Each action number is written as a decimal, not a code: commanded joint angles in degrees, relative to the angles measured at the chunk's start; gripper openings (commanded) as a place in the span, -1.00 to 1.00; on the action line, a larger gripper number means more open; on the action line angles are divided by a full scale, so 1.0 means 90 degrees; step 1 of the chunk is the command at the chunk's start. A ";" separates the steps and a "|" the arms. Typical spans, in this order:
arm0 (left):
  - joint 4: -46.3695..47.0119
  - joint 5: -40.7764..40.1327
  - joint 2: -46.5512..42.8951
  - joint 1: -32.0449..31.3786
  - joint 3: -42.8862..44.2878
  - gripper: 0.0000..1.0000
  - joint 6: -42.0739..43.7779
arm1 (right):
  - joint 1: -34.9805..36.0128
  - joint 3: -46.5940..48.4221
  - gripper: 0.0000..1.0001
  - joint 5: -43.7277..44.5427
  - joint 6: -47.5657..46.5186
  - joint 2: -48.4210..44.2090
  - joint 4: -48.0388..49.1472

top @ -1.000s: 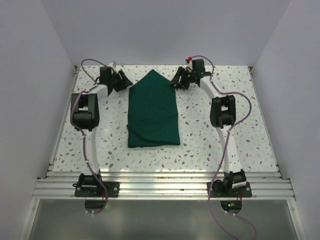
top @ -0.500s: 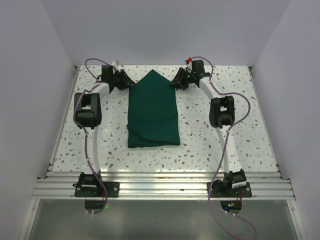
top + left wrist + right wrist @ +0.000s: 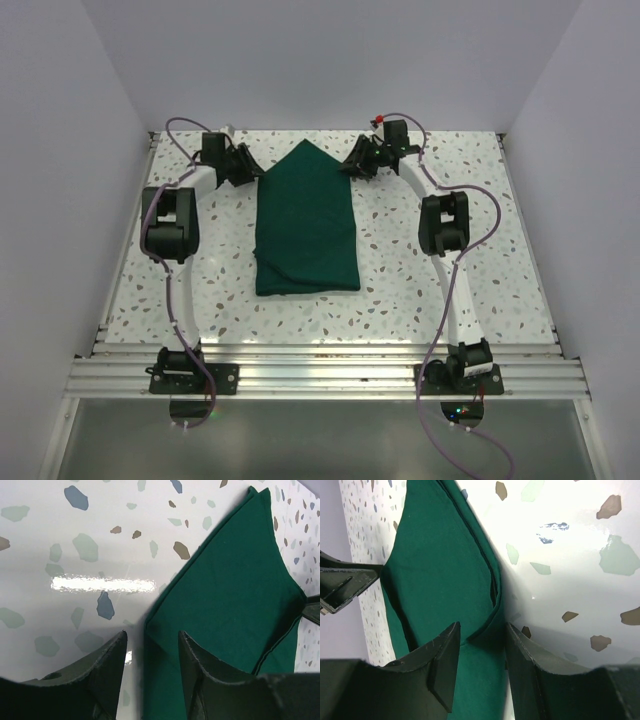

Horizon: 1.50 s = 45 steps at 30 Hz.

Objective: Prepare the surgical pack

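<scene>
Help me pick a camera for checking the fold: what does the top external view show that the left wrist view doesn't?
Only top external: the whole green drape, its far end folded to a point and its near edge straight, with the left arm and right arm flanking it. Only left wrist: the drape's layered hems up close, one corner seen in the gap of the open left pincer. Both: the drape and the speckled tabletop.

High behind the near edge, the top camera looks down on the whole speckled white tabletop. Both wrist cameras, low near the far edge, face each other across the pointed end of the folded dark green fabric drape, shared by all views.
</scene>
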 commanded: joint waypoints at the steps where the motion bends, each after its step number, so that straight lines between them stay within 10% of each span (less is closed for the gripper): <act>1: -0.0625 -0.0020 0.0333 -0.0097 0.0059 -0.01 0.0178 | 0.0055 -0.0105 -0.11 0.0047 -0.0101 0.0174 -0.0267; 8: -0.0508 0.0430 0.0607 -0.0156 0.0244 -0.20 0.0071 | 0.0103 0.0071 -0.19 -0.0089 0.0026 0.0301 -0.0199; 13: -0.0712 0.0587 0.0714 -0.0137 0.0683 -1.00 0.0110 | 0.0123 0.0324 -0.50 -0.0197 0.0299 0.0418 -0.0052; 16: -0.0888 0.0568 0.0637 -0.0136 0.0986 -1.00 0.0110 | 0.0123 0.0636 -0.99 -0.0353 0.0572 0.0496 0.0055; 29: -0.1308 0.0196 -0.1940 -0.0097 -0.0583 -1.00 0.0539 | 0.0133 -0.0944 -1.00 -0.0471 0.0457 -0.2012 -0.1182; 45: -0.1962 0.0450 -0.5855 -0.0381 -0.4606 -1.00 0.0618 | 0.0240 -0.5835 -1.00 -0.0480 -0.0354 -0.5479 -0.1380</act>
